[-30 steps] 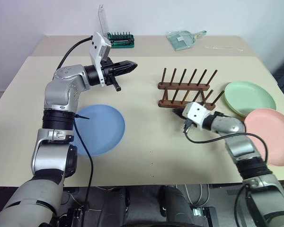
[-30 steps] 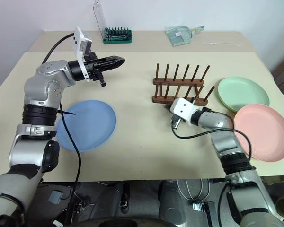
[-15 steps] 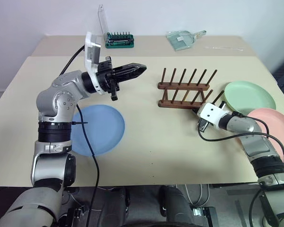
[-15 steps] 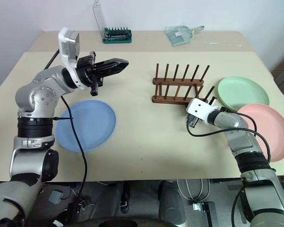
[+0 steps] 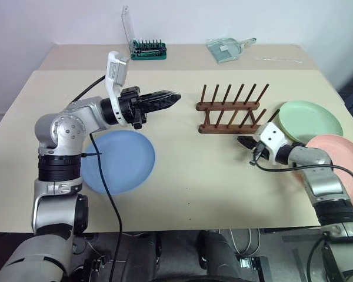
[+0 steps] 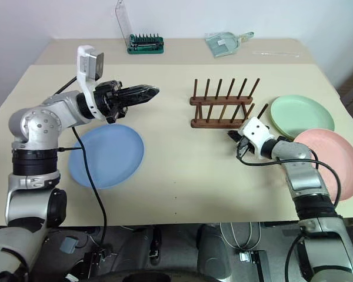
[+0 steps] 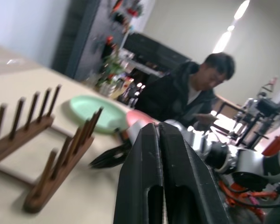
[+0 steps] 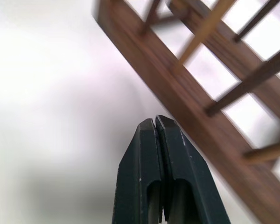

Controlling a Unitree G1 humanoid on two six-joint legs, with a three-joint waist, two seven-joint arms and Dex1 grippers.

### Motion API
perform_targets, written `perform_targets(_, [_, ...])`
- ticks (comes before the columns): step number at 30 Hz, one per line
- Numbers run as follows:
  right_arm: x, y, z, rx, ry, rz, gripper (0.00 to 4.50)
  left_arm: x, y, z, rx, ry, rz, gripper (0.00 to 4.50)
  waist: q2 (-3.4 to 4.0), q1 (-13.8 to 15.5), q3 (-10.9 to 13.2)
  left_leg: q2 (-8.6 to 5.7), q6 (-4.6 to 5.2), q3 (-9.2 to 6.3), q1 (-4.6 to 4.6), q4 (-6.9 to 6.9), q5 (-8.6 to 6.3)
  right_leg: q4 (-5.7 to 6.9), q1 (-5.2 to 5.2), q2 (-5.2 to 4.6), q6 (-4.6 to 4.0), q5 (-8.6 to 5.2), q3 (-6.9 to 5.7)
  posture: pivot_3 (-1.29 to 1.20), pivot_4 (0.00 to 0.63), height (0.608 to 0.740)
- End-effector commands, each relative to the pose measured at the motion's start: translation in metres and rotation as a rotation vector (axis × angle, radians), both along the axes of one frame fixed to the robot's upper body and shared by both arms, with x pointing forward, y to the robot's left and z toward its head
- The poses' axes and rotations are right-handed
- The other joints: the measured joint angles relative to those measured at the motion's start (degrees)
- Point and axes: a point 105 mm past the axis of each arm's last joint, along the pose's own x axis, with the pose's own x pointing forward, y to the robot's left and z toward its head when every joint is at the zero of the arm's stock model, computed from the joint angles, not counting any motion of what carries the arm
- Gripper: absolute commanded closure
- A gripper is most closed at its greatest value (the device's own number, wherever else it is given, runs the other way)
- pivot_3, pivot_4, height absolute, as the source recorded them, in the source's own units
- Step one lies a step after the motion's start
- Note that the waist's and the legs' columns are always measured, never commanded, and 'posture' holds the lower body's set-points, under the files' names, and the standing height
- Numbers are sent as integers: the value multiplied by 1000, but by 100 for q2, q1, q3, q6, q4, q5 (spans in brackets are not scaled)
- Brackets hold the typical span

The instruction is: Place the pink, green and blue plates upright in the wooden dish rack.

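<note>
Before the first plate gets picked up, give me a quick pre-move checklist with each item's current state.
1. Wooden dish rack upright on the table, slots empty: ok.
2. Blue plate flat, nothing on it: ok.
3. Green plate and pink plate reachable: ok, their rims overlap; the pink one lies on top.
4. Left gripper holding nothing, above the table: ok.
5. Right gripper shut, empty, near the rack's front rail; touching it: cannot tell.
6. Either gripper open for a grasp: not ok.
</note>
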Motion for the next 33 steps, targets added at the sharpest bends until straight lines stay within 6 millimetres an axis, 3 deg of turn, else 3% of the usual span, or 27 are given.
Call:
perform_targets(1, [-10, -6, 48, 189, -34, 20, 3669, -7, 4, 1, 56, -85, 0, 2667, 0, -3, 0, 0, 2, 1, 0, 0, -1, 0, 0, 0, 0, 0, 0, 0, 150, 724])
perform_targets(6, [-32, -22, 77, 229, -19, -24, 1257, -10, 8, -11, 171, -214, 7, 224, 1, 45, 0, 0, 7, 1, 0, 0, -4, 0, 0, 0, -1, 0, 0, 0, 150, 724])
perform_targets(8, [-40, -35, 88, 210, -29, -85, 288, -6, 10, -15, 229, -313, 35, 0, 1, 86, 0, 0, 7, 3, 1, 0, -4, -1, 0, 0, -2, 0, 0, 0, 150, 724])
perform_targets(9, [-46, -44, 88, 183, -17, -127, 59, -8, 10, -15, 235, -354, 22, 0, 2, 107, 1, 0, 7, 3, 1, 0, -4, -1, 0, 0, -2, 0, 0, 0, 150, 724])
perform_targets(16, [-86, -81, 76, 39, 52, -283, 59, -17, 15, -18, 208, -428, -75, 0, 1, 156, -1, -1, 10, 5, -3, 1, -6, -2, 0, -1, -3, -1, 0, 0, 150, 724])
perform_targets(20, [-110, -106, 47, -71, 145, -388, 59, -20, 3, -21, 182, -481, -118, 0, -2, 142, -2, -1, 12, 3, -1, 2, -7, -1, 2, -2, -2, -1, -1, 0, 150, 724])
perform_targets(26, [-123, -120, 22, -164, 215, -502, 59, -19, -4, -24, 180, -528, -148, 0, 1, 119, -4, 0, 12, 2, 6, 2, -7, 4, 4, 0, -3, -1, 1, 0, 150, 724])
perform_targets(30, [-125, -124, 13, -124, 242, -552, 59, -16, -7, -24, 185, -532, -155, 0, 0, 137, -4, -1, 13, 3, 5, 3, -7, 2, 5, -1, -3, -1, 2, 0, 150, 724])
perform_targets(33, [-127, -123, 2, -144, 271, -551, 893, -15, -9, -25, 193, -547, -156, 0, 0, 147, -4, -1, 13, 0, 4, 3, -8, 0, 7, -1, -3, -1, 0, 0, 150, 724])
